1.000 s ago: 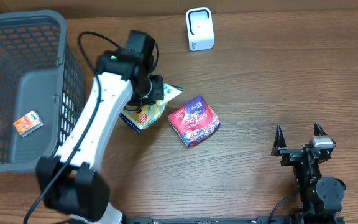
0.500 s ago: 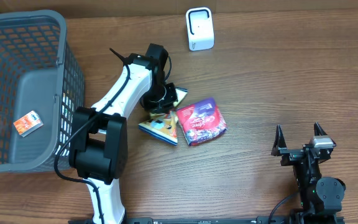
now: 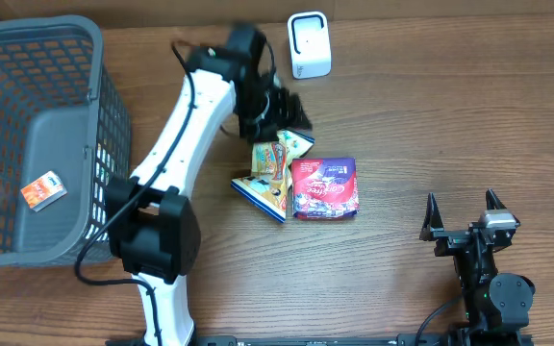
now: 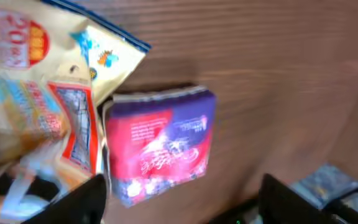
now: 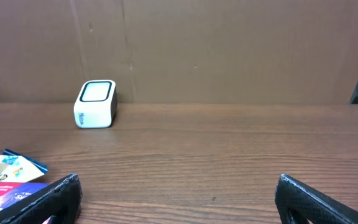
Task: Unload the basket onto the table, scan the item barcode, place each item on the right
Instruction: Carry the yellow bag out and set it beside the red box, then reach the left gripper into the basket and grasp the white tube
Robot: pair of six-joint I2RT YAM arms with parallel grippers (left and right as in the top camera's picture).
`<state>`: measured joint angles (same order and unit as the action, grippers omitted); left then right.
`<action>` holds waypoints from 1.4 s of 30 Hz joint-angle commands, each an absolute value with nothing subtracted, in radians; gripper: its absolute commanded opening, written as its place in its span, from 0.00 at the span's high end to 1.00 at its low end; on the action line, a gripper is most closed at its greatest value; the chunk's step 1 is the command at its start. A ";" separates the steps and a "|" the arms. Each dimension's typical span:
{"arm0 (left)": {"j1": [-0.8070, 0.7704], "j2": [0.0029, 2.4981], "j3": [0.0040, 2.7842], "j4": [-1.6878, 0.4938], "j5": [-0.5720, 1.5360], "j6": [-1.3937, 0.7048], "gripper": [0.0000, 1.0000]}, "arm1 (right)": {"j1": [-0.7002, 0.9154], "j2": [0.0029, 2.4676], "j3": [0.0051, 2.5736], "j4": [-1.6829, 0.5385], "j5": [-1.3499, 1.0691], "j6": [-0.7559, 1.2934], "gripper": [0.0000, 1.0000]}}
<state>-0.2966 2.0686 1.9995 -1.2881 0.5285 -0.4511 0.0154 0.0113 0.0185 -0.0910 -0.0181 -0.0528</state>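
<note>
Over the worktop [image 3: 431, 115] centre, the left tool [image 4: 183, 183] hangs spread, pinching nothing. The yellow snack bag [image 3: 269, 171] lies free at its 6 o'clock, touching the red pouch [image 3: 325, 187] at 3 o'clock. Likely it lies flat for a better regrip, since the scanner [image 3: 309, 45] at 12 o'clock stands apart. Right tool [image 3: 462, 223], at 4 o'clock, waits spread.

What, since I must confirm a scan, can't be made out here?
Red-and-purple foil packet: no barcode seen; left wrist view blurred, overhead print too small.
Yellow snack bag: cut off by left wrist view's left edge.
Left gripper: motion-blurred overhead.
Orange card in grey basket: too small.
</note>
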 commanded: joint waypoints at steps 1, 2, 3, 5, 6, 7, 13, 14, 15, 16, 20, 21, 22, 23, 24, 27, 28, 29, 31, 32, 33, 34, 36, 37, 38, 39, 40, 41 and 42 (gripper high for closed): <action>-0.267 2.064 2.273 -1.423 0.461 -0.368 0.21 | 0.018 0.004 0.009 -0.084 -0.012 -0.057 0.00; -0.261 2.064 2.344 -1.468 0.428 -0.361 0.17 | 0.018 0.004 0.009 -0.084 -0.012 -0.057 0.00; -0.255 2.064 2.444 -1.526 0.378 -0.350 0.07 | 0.018 0.004 0.009 -0.084 -0.012 -0.057 0.00; -0.244 2.064 2.593 -1.612 0.307 -0.325 0.00 | 0.018 0.004 0.009 -0.084 -0.012 -0.057 0.00; -0.236 2.064 2.659 -1.650 0.278 -0.321 0.00 | 0.018 0.004 0.009 -0.084 -0.012 -0.057 0.00; -0.223 2.064 2.748 -1.689 0.250 -0.316 0.00 | 0.018 0.004 0.009 -0.084 -0.012 -0.057 0.00; -0.039 1.890 2.891 -1.690 0.255 -0.235 0.00 | 0.018 0.004 0.009 -0.084 -0.012 -0.057 0.00; -0.003 1.864 2.890 -1.690 0.245 -0.236 0.00 | 0.018 0.004 0.009 -0.084 -0.012 -0.057 0.00; 0.041 1.837 2.889 -1.690 0.227 -0.236 0.00 | 0.018 0.004 0.009 -0.084 -0.012 -0.057 0.00; 0.084 1.815 2.888 -1.690 0.203 -0.236 0.00 | 0.018 0.004 0.009 -0.084 -0.012 -0.057 0.00; 0.300 1.739 2.872 -1.690 0.093 -0.240 0.00 | 0.018 0.004 0.009 -0.084 -0.012 -0.057 0.00; 0.354 1.729 2.862 -1.690 0.087 -0.240 0.00 | 0.018 0.004 0.009 -0.084 -0.012 -0.057 0.00; 0.401 1.724 2.852 -1.690 0.087 -0.240 0.00 | 0.018 0.004 0.009 -0.084 -0.012 -0.057 0.00; 0.458 1.720 2.835 -1.690 0.091 -0.239 0.00 | 0.018 0.004 0.009 -0.084 -0.012 -0.057 0.00; 0.496 1.720 2.816 -1.690 0.090 -0.239 0.00 | 0.018 0.004 0.009 -0.084 -0.012 -0.057 0.00; 0.585 1.723 2.717 -1.689 0.080 -0.239 0.00 | 0.018 0.004 0.009 -0.084 -0.012 -0.057 0.00; 0.599 1.726 2.690 -1.689 0.076 -0.239 0.00 | 0.018 0.004 0.009 -0.084 -0.012 -0.057 0.00; 0.618 1.734 2.640 -1.689 0.068 -0.238 0.00 | 0.018 0.004 0.009 -0.084 -0.012 -0.057 0.00; 0.634 1.750 2.571 -1.689 0.065 -0.226 0.00 | 0.018 0.004 0.009 -0.084 -0.012 -0.057 0.00; 0.640 1.762 2.540 -1.687 0.060 -0.218 0.00 | 0.018 0.004 0.009 -0.084 -0.012 -0.057 0.00; 0.647 1.778 2.506 -1.681 0.051 -0.208 0.02 | 0.018 0.004 0.009 -0.084 -0.012 -0.057 0.00; 0.652 1.795 2.477 -1.674 0.037 -0.202 0.03 | 0.018 0.004 0.009 -0.084 -0.012 -0.057 0.00; 0.662 1.833 2.439 -1.665 -0.002 -0.201 0.04 | 0.018 0.004 0.009 -0.084 -0.012 -0.057 0.00; 0.669 1.879 2.413 -1.667 -0.015 -0.200 0.03 | 0.018 0.004 0.009 -0.084 -0.012 -0.057 0.00; 0.670 1.902 2.406 -1.673 -0.014 -0.198 0.01 | 0.018 0.004 0.009 -0.084 -0.012 -0.057 0.00; 0.670 1.928 2.401 -1.686 -0.003 -0.177 0.01 | 0.018 0.004 0.009 -0.084 -0.012 -0.057 0.00; 0.669 1.955 2.399 -1.690 0.010 -0.147 0.00 | 0.018 0.004 0.009 -0.085 -0.012 -0.057 0.00; 0.666 1.974 2.392 -1.690 0.030 -0.115 0.00 | 0.018 0.004 0.009 -0.084 -0.012 -0.057 0.00; 0.661 1.992 2.379 -1.690 0.046 -0.088 0.00 | 0.018 0.004 0.009 -0.084 -0.012 -0.057 0.00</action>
